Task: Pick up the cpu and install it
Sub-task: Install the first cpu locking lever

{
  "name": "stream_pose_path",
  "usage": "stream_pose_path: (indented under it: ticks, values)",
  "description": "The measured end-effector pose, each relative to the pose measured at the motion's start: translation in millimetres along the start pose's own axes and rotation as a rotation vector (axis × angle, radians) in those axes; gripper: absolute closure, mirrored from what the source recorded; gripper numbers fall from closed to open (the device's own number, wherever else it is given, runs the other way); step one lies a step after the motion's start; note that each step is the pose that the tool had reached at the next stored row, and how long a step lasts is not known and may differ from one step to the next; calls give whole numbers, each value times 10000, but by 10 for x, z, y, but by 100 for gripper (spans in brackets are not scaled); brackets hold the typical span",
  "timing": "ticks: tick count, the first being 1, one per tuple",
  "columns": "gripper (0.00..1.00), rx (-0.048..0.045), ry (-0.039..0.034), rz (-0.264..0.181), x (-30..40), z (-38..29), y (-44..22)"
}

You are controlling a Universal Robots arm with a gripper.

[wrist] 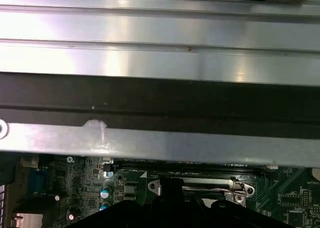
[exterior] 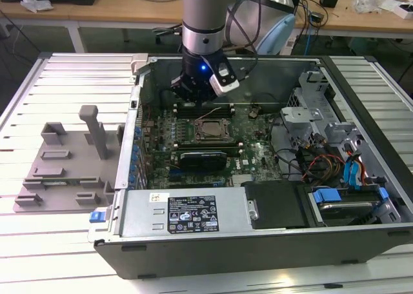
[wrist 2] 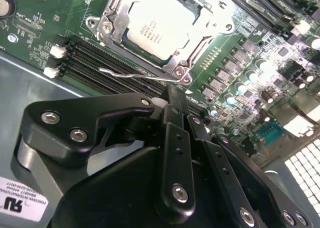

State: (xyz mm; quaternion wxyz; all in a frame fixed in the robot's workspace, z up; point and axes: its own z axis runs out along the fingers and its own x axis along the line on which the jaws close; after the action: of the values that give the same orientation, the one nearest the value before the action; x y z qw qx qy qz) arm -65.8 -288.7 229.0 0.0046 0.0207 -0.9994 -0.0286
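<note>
Already, the small square silver-topped cpu is sitting in the metal-framed socket on the green motherboard, inside the open black computer case lying on the slatted metal counter. Above the board near the case's far wall, the arm's black gripper is hovering with its jaws pressed together, grasping nothing.

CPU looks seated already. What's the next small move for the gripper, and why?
Probably a small move toward the retention lever. The cpu lies flat in the socket frame, and the gripper is shut, holding nothing, beside the thin retention lever, which it should reach.
</note>
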Motion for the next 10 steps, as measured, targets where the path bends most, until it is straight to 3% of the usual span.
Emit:
stream_pose_path:
  ticks: [5, 6, 7, 10]
  values:
    - [89, 4, 19, -106, -53, 51, -2]
    - [89, 23, 21, -137, -59, 58, 2]
    - [89, 101, 28, -219, -87, 82, 20]
    - [89, 119, 31, -222, -101, 91, 21]
